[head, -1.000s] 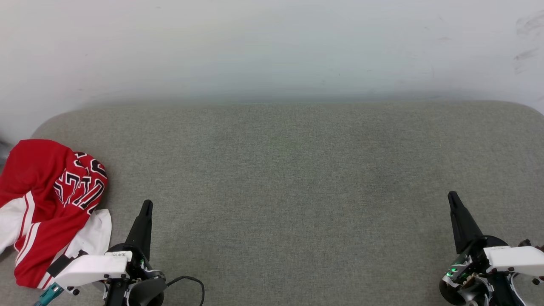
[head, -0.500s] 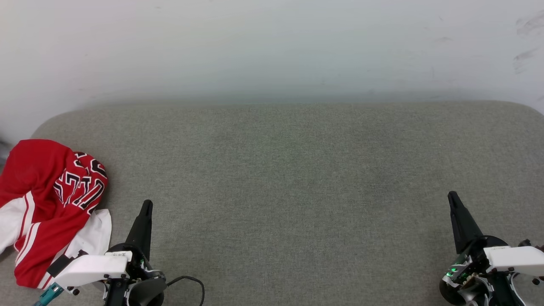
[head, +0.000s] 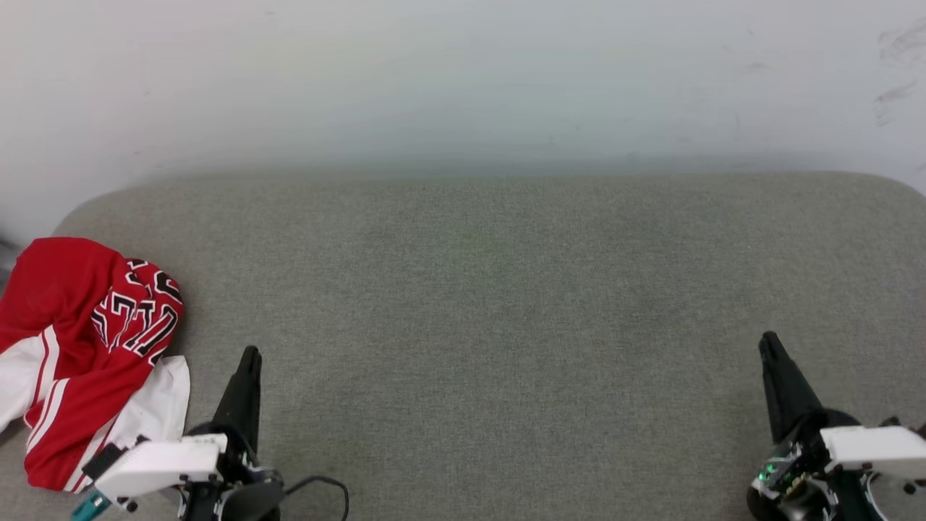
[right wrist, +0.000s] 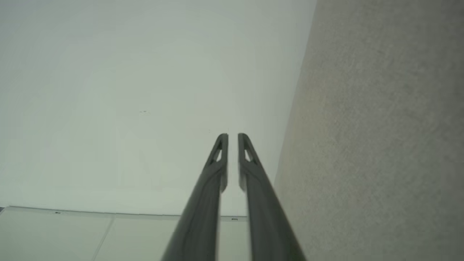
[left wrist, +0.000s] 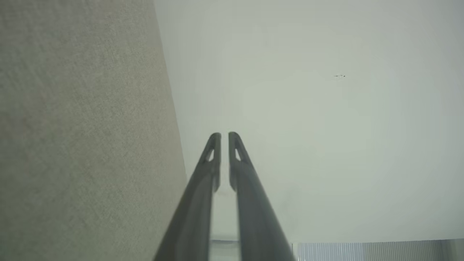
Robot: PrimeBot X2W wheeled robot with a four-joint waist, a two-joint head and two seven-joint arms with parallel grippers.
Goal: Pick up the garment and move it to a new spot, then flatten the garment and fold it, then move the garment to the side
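Beside the crumpled garment (head: pixel 72 289), left gripper (head: pixel 250 354) sits nearly closed, empty; right gripper (head: pixel 767 340), well apart from it, likewise; pickup, flattening, folding apparently all remain.

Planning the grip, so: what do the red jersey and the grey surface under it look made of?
The garment looks like soft, matte cloth, perhaps polyester knit: it lies crumpled in loose folds. The grey surface looks like matte woven upholstery, with a fine flecked weave showing.
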